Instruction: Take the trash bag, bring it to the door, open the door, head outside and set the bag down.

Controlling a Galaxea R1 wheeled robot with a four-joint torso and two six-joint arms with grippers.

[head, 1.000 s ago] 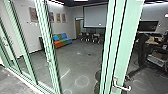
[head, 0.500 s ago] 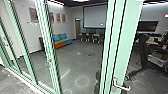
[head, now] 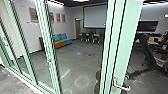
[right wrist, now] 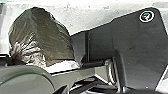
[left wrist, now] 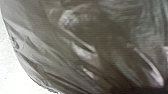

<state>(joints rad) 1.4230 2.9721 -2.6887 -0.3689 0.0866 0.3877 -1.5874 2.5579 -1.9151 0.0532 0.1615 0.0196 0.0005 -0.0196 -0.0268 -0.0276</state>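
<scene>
- Showing close before the left claw: one trash bag (left wrist: 100, 57), dark, creased; whether left claw or right claw grips anything, I cannot tell.
- Beyond the claws: green-edged door (head: 126, 47), metal handle (head: 121, 86); open or closed, unclear.
- Farther from the claws: dark shape (head: 147, 50), then multicoloured sofa (head: 62, 40).
- Progress, judged: trash bag apparently picked up and carried to the door; passage outside uncertain; setting down seemingly remains.
- Against the earlier frame: door and handle look unchanged; the dark shape leans more and spreads wider.
</scene>
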